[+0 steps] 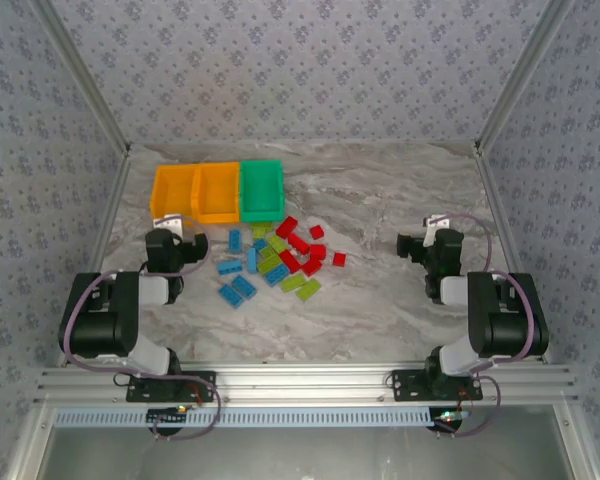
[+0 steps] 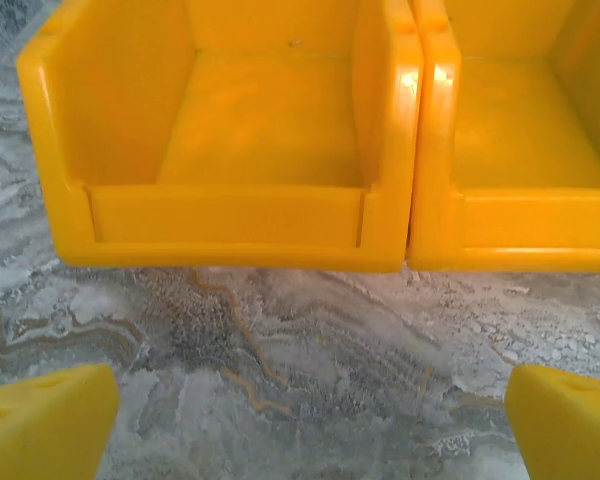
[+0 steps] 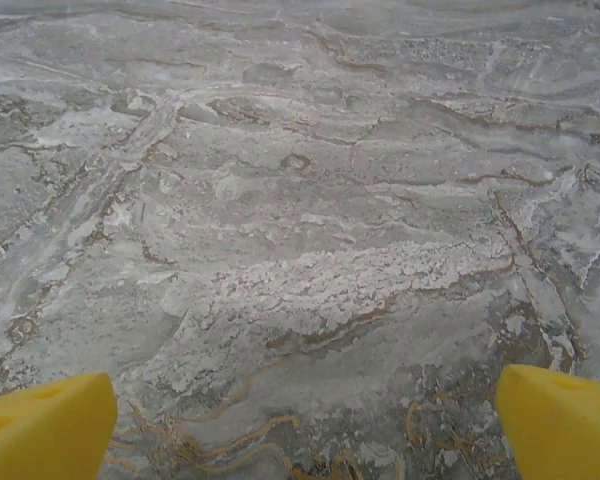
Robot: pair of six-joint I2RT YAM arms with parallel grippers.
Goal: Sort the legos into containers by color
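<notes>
Sorting looks unstarted: the legos (image 1: 280,260) lie heaped on the worktop (image 1: 400,300) just in front of the containers (image 1: 218,192). Your left gripper (image 2: 305,420) and right gripper (image 3: 305,420) both gape wide, holding nothing. Next, bring one down over a single lego.

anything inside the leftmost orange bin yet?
Nothing visible: the leftmost orange bin shows a bare floor in the left wrist view and from above. Its front lip covers a thin strip of floor just behind it.
</notes>
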